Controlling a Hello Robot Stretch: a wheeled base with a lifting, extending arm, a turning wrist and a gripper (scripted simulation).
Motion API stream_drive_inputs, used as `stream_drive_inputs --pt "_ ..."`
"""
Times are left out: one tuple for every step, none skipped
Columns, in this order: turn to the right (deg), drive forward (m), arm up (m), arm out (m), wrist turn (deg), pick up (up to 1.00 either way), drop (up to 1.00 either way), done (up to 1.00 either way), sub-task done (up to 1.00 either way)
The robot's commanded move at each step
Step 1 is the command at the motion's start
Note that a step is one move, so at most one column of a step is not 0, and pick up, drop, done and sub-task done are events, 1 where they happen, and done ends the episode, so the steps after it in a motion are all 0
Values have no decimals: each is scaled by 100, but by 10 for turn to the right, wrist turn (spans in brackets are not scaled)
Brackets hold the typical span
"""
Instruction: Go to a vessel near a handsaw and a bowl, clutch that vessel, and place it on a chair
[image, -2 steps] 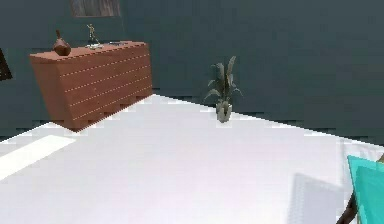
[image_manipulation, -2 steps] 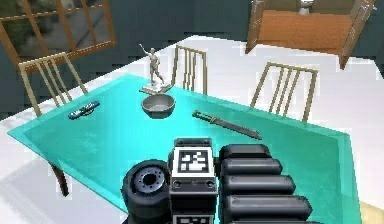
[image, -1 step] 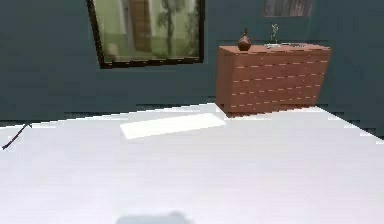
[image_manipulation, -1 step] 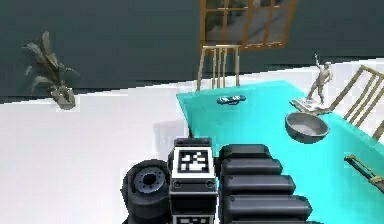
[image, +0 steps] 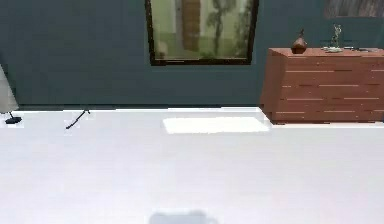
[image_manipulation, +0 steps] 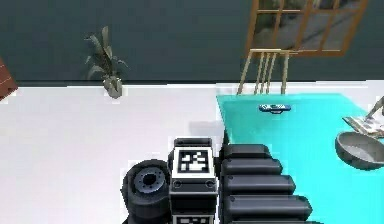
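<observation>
Room: smooth white floor (image: 120, 170), dark teal walls, dark-framed window (image: 202, 30). Brown wooden dresser (image: 325, 85) with 1 dark red vase (image: 300, 43) on top. To the arm side: flat teal table (image_manipulation: 300, 140), slatted wooden chair (image_manipulation: 265, 70) at its far edge. A small dark flat, elongated object is on the table near the chair. Grey rounded bowl (image_manipulation: 358, 150) sits further right. The gripper (image_manipulation: 150, 188) is not in view, so can't tell its state or whether it holds anything.
</observation>
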Motion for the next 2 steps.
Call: stream_drive_inputs --pt "0 15 0 0 0 0 0 0 0" --pt "-450 0 0 0 0 0 0 0 0"
